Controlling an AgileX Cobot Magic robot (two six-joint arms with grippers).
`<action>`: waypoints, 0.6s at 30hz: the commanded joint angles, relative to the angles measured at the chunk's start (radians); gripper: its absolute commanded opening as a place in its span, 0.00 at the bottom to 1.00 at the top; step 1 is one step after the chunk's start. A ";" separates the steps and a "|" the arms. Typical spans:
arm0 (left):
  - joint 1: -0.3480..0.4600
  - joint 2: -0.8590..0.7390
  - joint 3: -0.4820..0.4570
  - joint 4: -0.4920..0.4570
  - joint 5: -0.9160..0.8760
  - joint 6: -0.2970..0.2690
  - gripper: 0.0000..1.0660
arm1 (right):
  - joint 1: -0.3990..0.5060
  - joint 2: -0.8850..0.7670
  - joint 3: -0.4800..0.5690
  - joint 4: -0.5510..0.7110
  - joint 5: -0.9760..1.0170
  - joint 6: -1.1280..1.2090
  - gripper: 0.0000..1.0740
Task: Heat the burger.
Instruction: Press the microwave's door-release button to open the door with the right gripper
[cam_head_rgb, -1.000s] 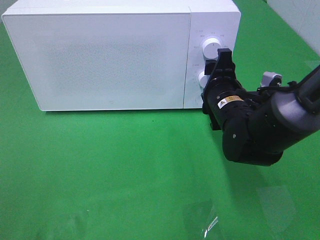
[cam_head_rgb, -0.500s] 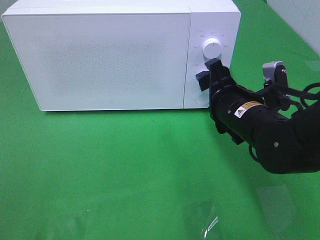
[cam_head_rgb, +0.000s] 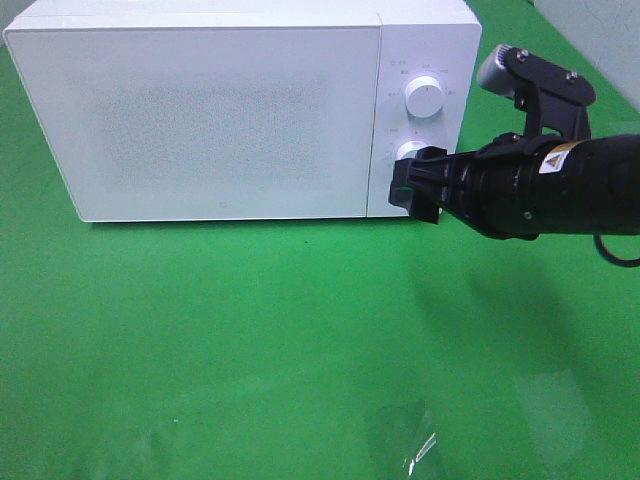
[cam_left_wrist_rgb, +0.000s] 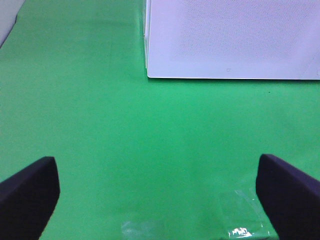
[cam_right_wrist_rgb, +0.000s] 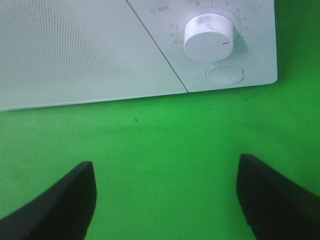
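Left gripper (cam_left_wrist_rgb: 160, 192) and right gripper (cam_right_wrist_rgb: 165, 197) both empty, fingers apart; right is near the microwave (cam_head_rgb: 220, 110) knob (cam_right_wrist_rgb: 208, 36), where off-centre closing could slip off it.

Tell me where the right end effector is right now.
The right end effector is right of centre in the exterior high view, open, in front of the microwave control panel, beside the lower knob.
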 joint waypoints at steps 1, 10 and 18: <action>0.003 -0.016 -0.001 -0.003 0.005 -0.005 0.95 | -0.031 -0.050 -0.031 -0.111 0.157 -0.049 0.69; 0.003 -0.016 -0.001 -0.003 0.005 -0.005 0.95 | -0.047 -0.224 -0.120 -0.334 0.596 -0.045 0.69; 0.003 -0.016 -0.001 -0.003 0.005 -0.005 0.95 | -0.046 -0.414 -0.120 -0.333 0.822 -0.090 0.69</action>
